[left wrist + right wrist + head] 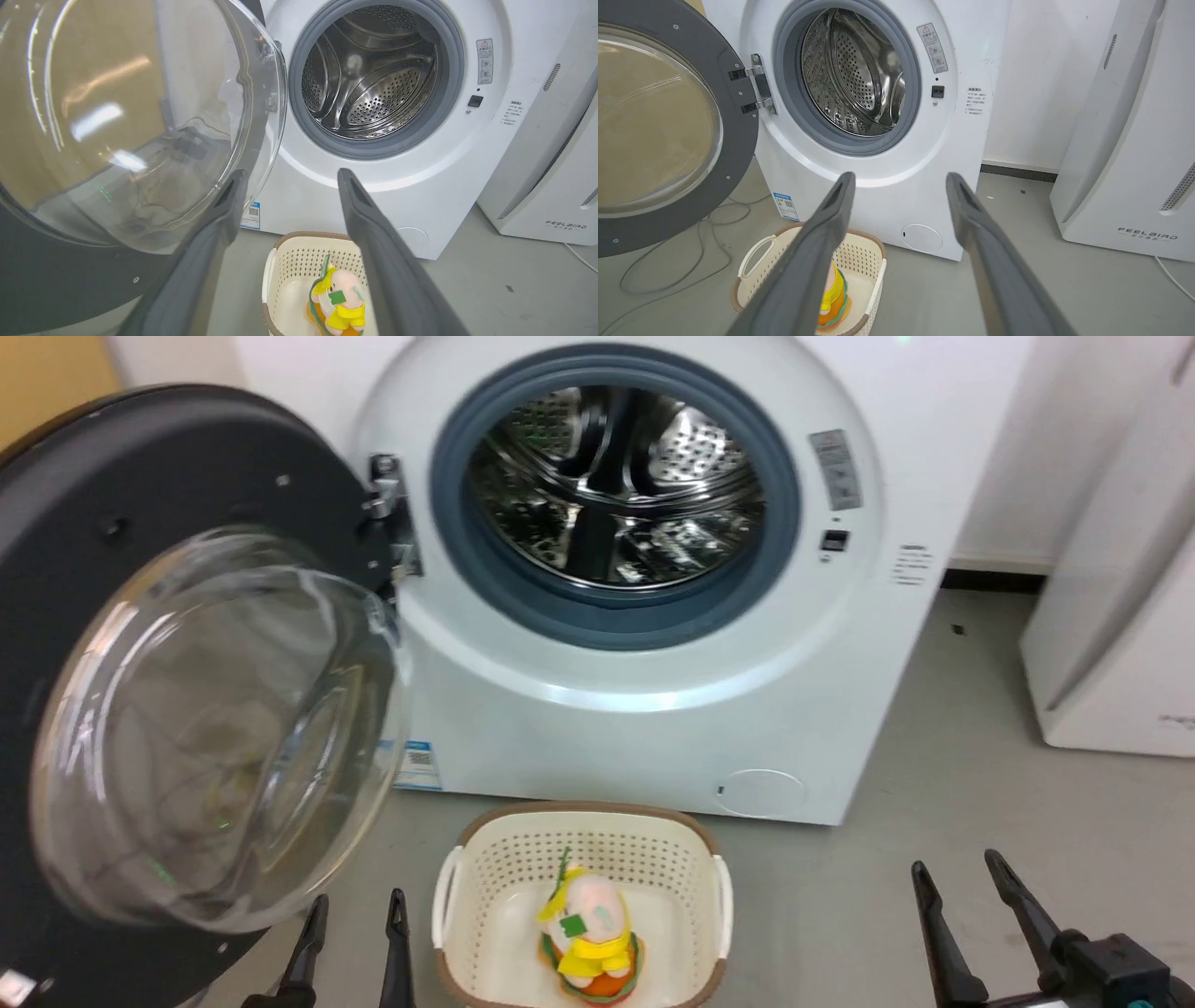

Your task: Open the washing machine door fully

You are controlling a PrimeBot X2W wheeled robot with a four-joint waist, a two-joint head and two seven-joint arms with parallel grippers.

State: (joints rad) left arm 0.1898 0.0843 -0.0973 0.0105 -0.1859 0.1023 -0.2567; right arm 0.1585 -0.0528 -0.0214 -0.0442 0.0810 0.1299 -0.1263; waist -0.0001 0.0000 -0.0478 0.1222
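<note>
Door: washing machine door (201,728) stands wide open, hinged on the washing machine's (653,728) left side.
Left gripper (360,899): fingers spread, empty, front-left of the machine.
Right gripper (956,863): fingers spread, empty, front-right of the machine.
Laundry basket (485,859): on the floor before the machine, holding a plush toy (593,933).

Left tool (360,896) and right tool (955,860), each with 2 long, tapering, matte dark-grey fingers (373,233)

- washing machine door (140,476) swung wide at left, glass bowl facing the camera
- steel drum (616,485) bare inside grey ring (448,523)
- cream basket (485,859) on the floor (934,821) before the white machine (653,737), plush toy (593,933) inside
- left tool (359,899) just below the door's rim, fingers apart
- right tool (956,863) lower right, fingers apart
</note>
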